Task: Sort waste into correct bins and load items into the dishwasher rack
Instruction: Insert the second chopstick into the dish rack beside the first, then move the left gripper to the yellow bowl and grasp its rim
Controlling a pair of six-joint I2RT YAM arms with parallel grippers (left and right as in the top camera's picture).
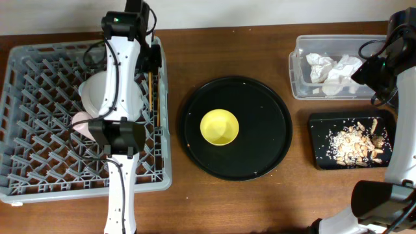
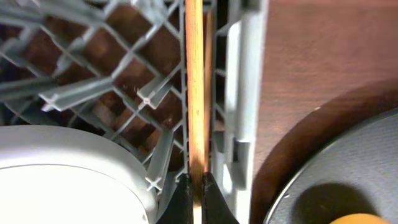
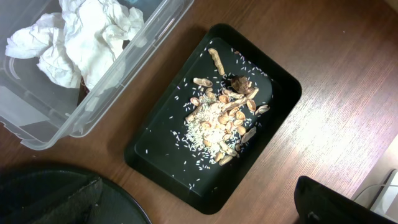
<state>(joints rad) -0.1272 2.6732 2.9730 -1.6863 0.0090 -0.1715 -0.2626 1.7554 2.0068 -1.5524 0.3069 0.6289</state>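
The left gripper (image 2: 198, 190) is shut and empty over the pair of thin brown wooden chopsticks (image 2: 194, 87). Their long axis runs straight ahead of the jaws, just inside the right wall of the large square grey plastic rack (image 2: 244, 93). The right gripper (image 1: 374, 73), well right of the rack, stands wide open and empty.

1. We can read no text, label, brand, number or sign in any view.
2. The rack (image 1: 32, 117), tub (image 1: 294, 71), square tray (image 1: 318, 156), round tray (image 1: 260, 123) and bowl (image 1: 219, 127) all look plain to us.
3. We make out no lettering on the arms.
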